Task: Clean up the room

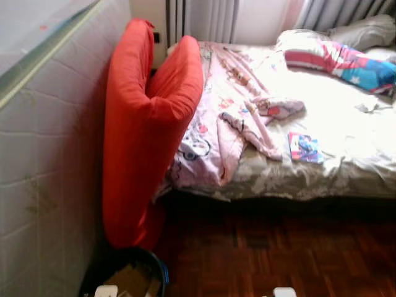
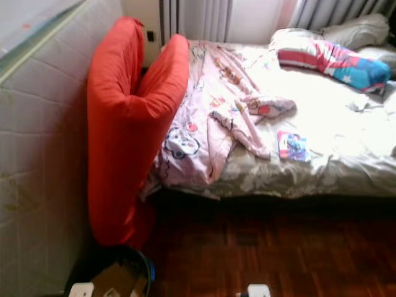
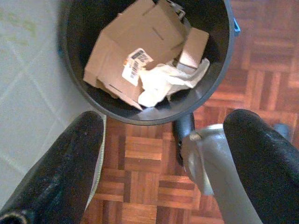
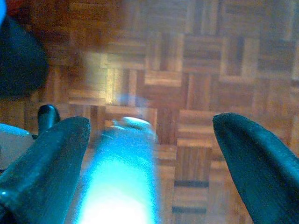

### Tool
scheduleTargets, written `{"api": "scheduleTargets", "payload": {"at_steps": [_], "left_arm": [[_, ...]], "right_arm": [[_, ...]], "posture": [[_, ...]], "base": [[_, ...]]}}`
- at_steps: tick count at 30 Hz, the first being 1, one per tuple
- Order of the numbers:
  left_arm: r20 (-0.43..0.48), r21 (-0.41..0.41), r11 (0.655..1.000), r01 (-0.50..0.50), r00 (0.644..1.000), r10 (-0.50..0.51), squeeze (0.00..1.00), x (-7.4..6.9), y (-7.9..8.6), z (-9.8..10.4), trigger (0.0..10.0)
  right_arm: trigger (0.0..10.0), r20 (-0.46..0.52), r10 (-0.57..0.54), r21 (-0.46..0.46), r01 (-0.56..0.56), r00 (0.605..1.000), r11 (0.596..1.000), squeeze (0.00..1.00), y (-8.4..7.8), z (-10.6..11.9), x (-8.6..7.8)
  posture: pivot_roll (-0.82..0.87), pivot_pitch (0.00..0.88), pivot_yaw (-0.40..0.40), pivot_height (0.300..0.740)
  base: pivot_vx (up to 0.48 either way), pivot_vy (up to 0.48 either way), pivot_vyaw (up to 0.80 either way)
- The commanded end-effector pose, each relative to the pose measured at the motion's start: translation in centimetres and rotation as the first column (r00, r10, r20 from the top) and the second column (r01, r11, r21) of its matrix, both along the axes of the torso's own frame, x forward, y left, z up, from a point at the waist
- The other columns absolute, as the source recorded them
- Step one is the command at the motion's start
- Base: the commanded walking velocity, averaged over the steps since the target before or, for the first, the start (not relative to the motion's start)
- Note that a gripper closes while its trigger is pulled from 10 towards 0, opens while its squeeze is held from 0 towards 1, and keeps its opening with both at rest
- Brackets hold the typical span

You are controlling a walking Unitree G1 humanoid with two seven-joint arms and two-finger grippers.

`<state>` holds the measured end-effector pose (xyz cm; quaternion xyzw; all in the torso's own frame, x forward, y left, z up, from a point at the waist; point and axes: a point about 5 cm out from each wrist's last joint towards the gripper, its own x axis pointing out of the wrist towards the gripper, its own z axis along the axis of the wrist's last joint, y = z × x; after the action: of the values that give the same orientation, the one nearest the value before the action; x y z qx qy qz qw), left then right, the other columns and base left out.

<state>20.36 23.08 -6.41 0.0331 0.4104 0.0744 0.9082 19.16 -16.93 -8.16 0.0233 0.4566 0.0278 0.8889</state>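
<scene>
A dark round bin [image 1: 133,272] stands on the floor at my lower left, beside the foot of a red folded mattress [image 1: 139,136]. It holds torn cardboard [image 3: 135,51] and crumpled white paper [image 3: 163,81]. My left gripper [image 3: 166,121] hangs just above and beside the bin, open, with nothing between its black fingers [image 3: 70,163]. My right gripper [image 4: 149,122] is open over bare parquet, empty. On the bed lie a crumpled pink printed garment [image 1: 232,117] and a small colourful booklet [image 1: 304,148].
The unmade bed [image 1: 346,173] fills the right and back, with a striped pillow [image 1: 340,62] at its far end. A white quilted mattress [image 1: 43,161] stands upright on the left. Dark parquet floor [image 1: 278,253] lies before the bed. A silver robot part [image 3: 205,163] shows beside the bin.
</scene>
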Motion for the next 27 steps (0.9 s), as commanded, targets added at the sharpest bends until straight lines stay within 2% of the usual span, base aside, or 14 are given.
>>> {"api": "scheduleTargets", "payload": {"at_steps": [1, 20, 22, 27], "left_arm": [[-0.037, -0.012, 1.0, 0.008, 0.999, -0.009, 0.0, -0.78, -0.68, -0.64, 10.0], [-0.021, -0.009, 1.0, 0.01, 1.0, -0.01, 0.0, -0.44, -0.69, -0.43, 10.0], [-0.021, -0.009, 1.0, 0.01, 1.0, -0.01, 0.0, -0.44, -0.68, -0.42, 10.0], [-0.019, -0.012, 1.0, 0.005, 1.0, -0.005, 0.0, -0.36, -0.64, -0.38, 10.0]], "right_arm": [[10.0, -0.028, -0.016, -0.019, 0.016, 0.999, 1.0, 0.0, -0.97, -0.37, -0.91], [10.0, -0.023, -0.03, -0.018, 0.029, 0.999, 0.999, 0.0, -1.03, -0.31, -0.78], [10.0, -0.023, -0.03, -0.018, 0.029, 0.999, 0.999, 0.0, -1.01, -0.31, -0.79], [10.0, -0.024, -0.032, -0.017, 0.032, 0.999, 0.999, 0.0, -0.97, -0.33, -0.81]], "posture": [[0.05, 0.167, -0.032, 0.74], [0.05, 0.188, -0.033, 0.74], [0.05, 0.189, -0.032, 0.74], [0.05, 0.193, -0.031, 0.74]], "base": [[0.0, -0.48, 0.0], [0.0, -0.48, 0.0], [0.0, -0.368, 0.0], [0.0, 0.0, 0.0]]}}
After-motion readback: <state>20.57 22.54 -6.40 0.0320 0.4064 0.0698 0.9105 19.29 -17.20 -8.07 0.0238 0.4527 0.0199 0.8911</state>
